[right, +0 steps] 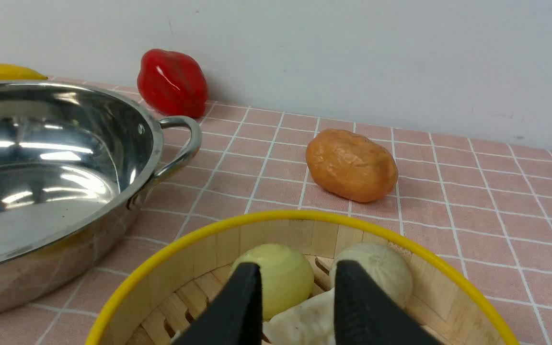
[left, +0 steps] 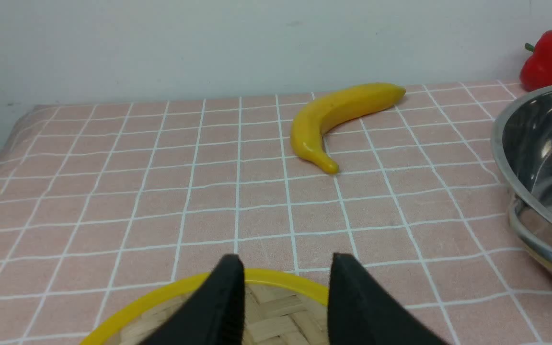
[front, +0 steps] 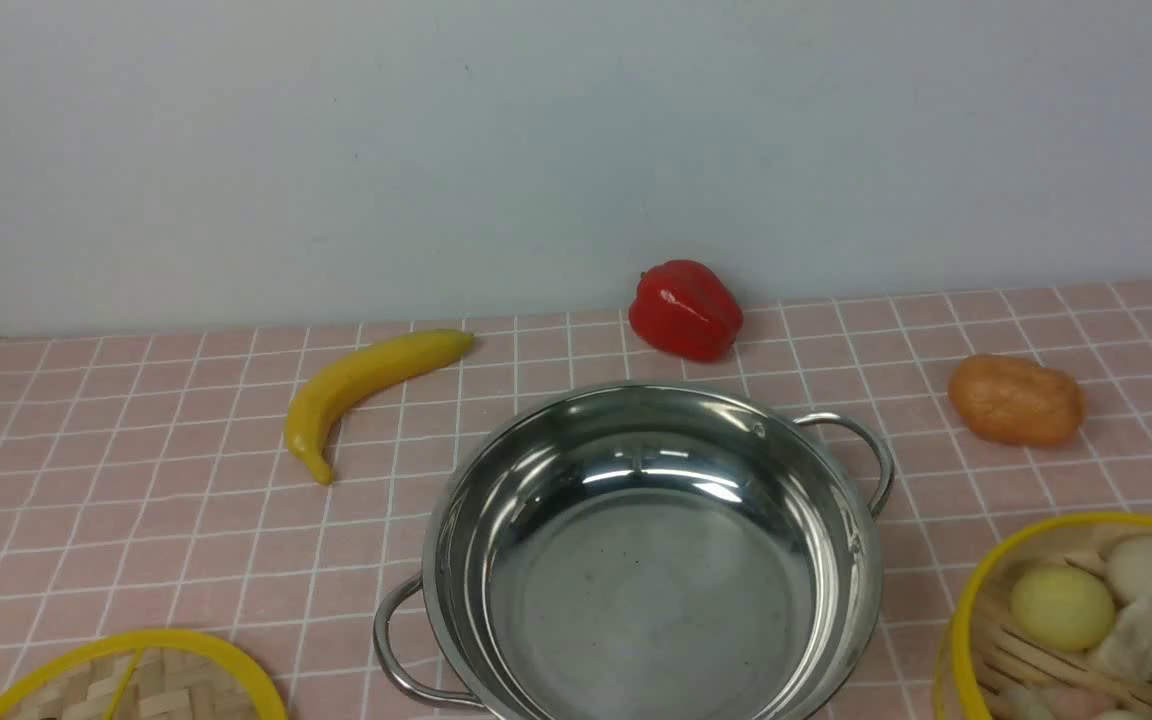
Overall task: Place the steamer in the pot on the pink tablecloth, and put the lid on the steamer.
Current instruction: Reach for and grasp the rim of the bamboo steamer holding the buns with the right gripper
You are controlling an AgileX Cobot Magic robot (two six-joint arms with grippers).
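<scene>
Key relation: the steamer (right: 276, 235) sits at abt 4 o'clock from the pot (front: 636, 600), toward the near R corner of the pink tablecloth (front: 136, 500). It's close to the pot but apart from it, w/ a strip of cloth showing btw them. R hand (right: 297, 268) is held level, short of it on the near side, fingers apart, gripping nothing. The tips look to be short of the buns, higher up and nearer me. So the R arm is the nearer one by far.

L hand (left: 285, 258) hovers over the rim of the lid (front: 166, 690), fingers also apart, nothing held. Lid lies flat at abt 8 o'clock from the pot, well apart from the steamer.

Judgement: step in hand = grasp steamer w/ R. It's round, no long axis, so wrist angle matters little. Grip prob. needs one finger inside the wall, one outside. Carry then runs toward 10 o'clock, up over the pot's rim. Pot's R loop handle points abt 2 o'clock, off that path. Pot is empty & upright. Banana (front: 366, 385), red bell pepper (front: 686, 310) & an orange potato-like piece (front: 1016, 400) lie farther back, off the route.
</scene>
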